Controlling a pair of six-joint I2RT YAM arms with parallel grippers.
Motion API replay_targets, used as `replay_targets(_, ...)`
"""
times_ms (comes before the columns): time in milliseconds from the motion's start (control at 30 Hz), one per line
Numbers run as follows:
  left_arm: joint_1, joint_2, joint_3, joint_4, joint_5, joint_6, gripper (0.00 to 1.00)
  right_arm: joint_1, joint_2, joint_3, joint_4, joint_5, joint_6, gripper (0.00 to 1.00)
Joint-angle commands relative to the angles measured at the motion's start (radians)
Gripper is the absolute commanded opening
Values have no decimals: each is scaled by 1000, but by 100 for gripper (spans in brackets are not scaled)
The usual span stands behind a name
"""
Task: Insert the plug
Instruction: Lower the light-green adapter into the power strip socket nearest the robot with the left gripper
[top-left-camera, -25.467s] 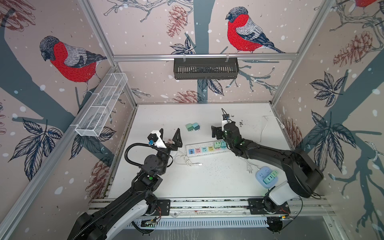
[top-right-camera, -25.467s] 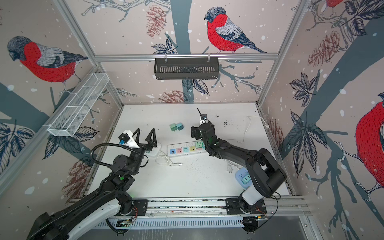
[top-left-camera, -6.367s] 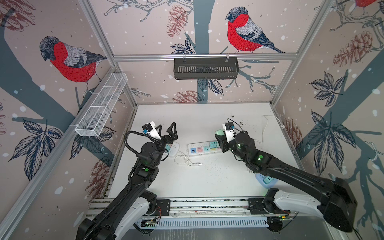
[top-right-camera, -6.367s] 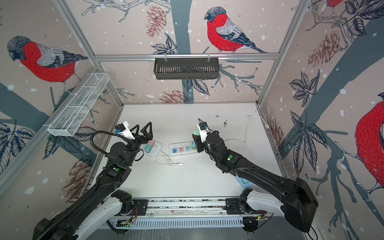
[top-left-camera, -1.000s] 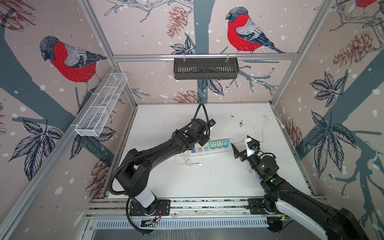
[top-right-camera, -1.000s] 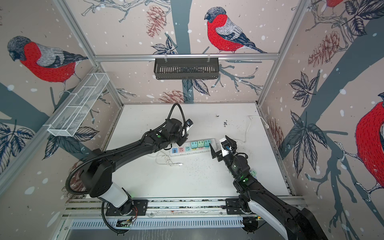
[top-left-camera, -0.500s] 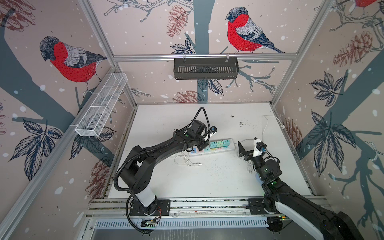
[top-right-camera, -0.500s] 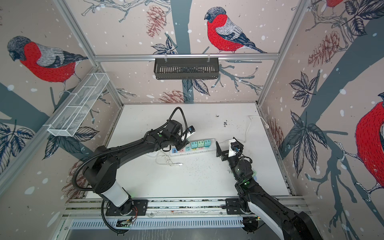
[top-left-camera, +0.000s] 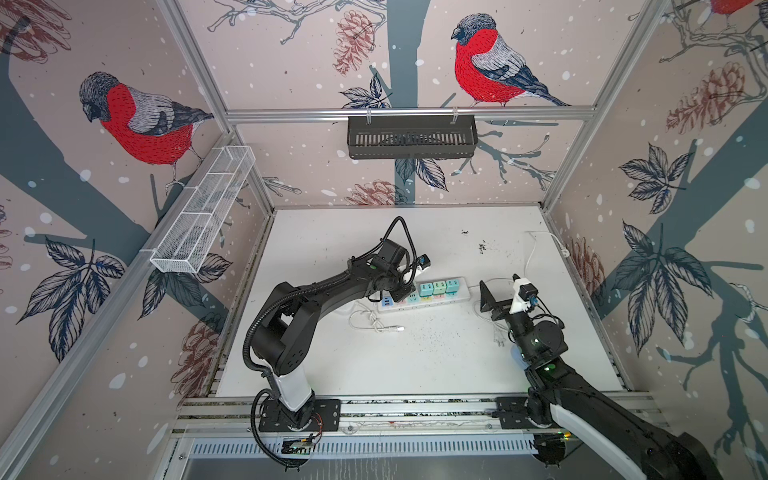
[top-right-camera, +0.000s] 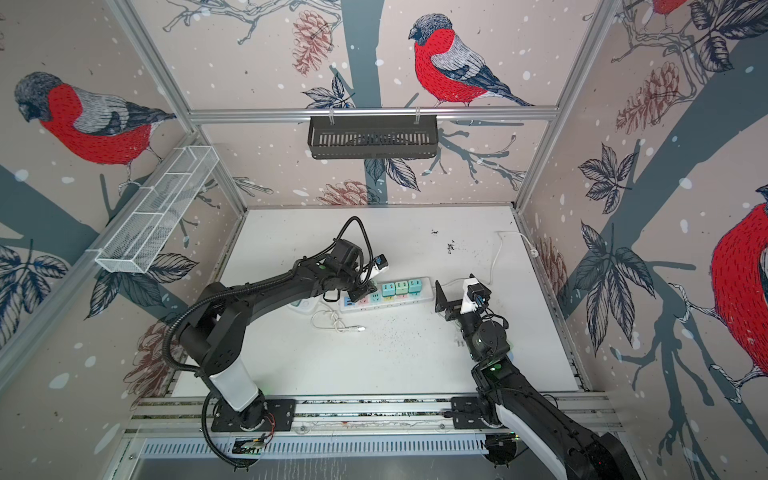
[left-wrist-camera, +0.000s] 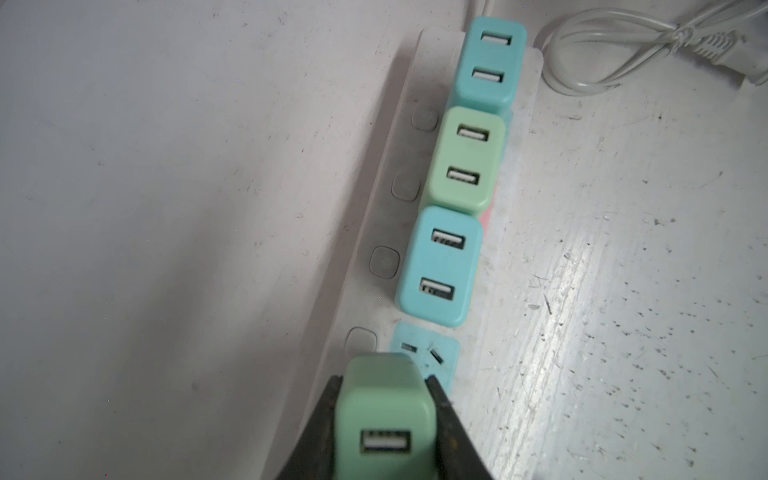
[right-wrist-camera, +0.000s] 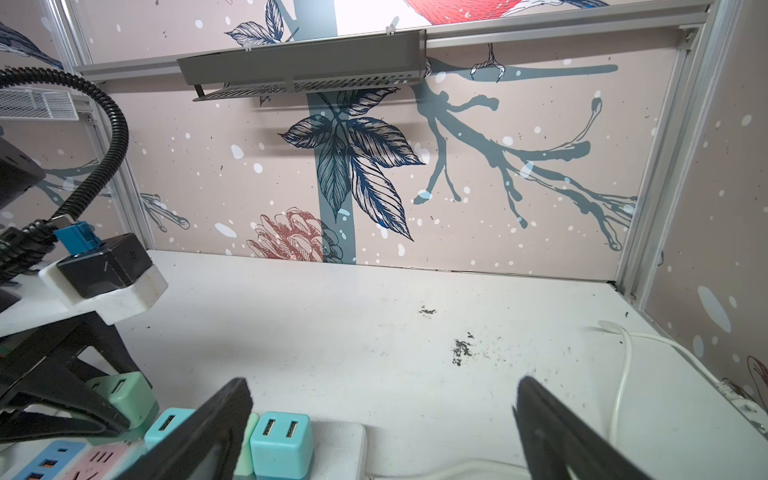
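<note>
- Green plug (left-wrist-camera: 384, 415) is pinched in my left tool (left-wrist-camera: 383, 384), over the free blue socket (left-wrist-camera: 428, 357) of the power strip (left-wrist-camera: 399, 137).
- My right tool (right-wrist-camera: 382, 392) stands wide and empty.
- If the pins miss the slots, I may jam them or push the strip away.

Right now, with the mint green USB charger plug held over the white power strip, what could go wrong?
The mint green USB charger plug in the left gripper looks offset from the free light blue socket; its prongs might jam on the white power strip.
The teal charger beside that socket is close; the plug could catch it.
The right gripper is open, not holding the strip, so pushing might shift it.
</note>
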Motion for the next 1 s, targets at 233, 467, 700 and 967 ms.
replay_targets(233, 3, 59, 48, -40, 99, 68, 0, -10, -32, -15, 6, -11, 24, 100)
replay_targets(467, 4, 77, 60, -47, 105, 75, 0, -13, -34, -14, 0, -25, 27, 99)
replay_targets(700, 6, 105, 73, -49, 100, 79, 0, -14, -40, -15, 0, -31, 29, 100)
replay_targets(967, 7, 128, 87, -52, 134, 102, 0, -18, -41, -16, -3, -39, 30, 100)
